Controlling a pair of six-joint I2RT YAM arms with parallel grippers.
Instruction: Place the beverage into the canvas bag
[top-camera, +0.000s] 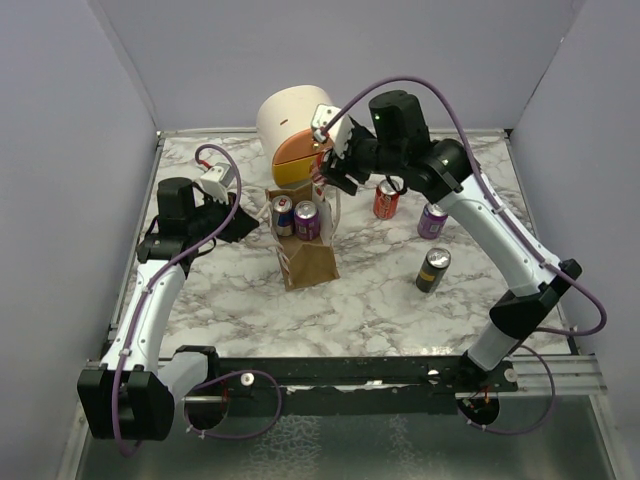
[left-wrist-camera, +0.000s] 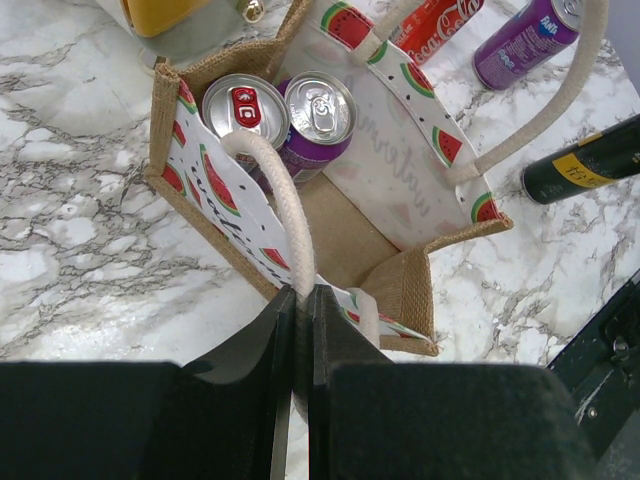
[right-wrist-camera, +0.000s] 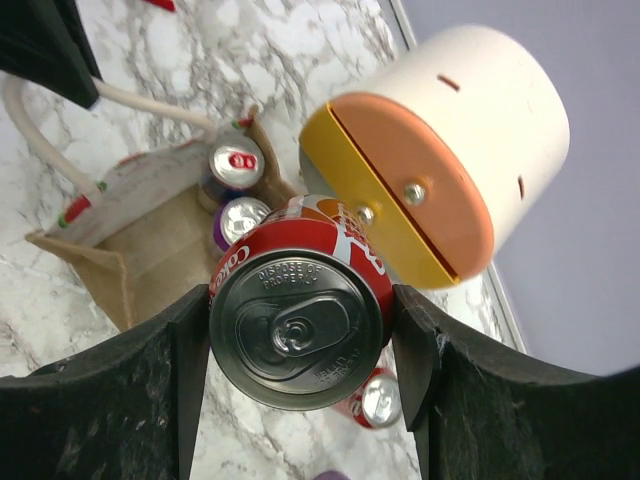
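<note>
**Red cola can (right-wrist-camera: 300, 335) hung by the canvas bag (top-camera: 308, 262), not yet in**

Nearest me, the left gripper (left-wrist-camera: 300, 300) had its fingers pinched together on the cream handle (left-wrist-camera: 285, 200), holding the bag's mouth open. Two cans, one red-tabbed (left-wrist-camera: 245, 108) and one purple (left-wrist-camera: 320, 110), stood at the bag's far end, and its near floor lay bare. Beyond, the right gripper (top-camera: 333, 176) clamped the red cola can tilted well over in the air near the bag's far end, close to the orange-fronted drawer box (right-wrist-camera: 440, 160). I judged the descent should aim for the bare half, clear of both handles and the standing cans.
</note>
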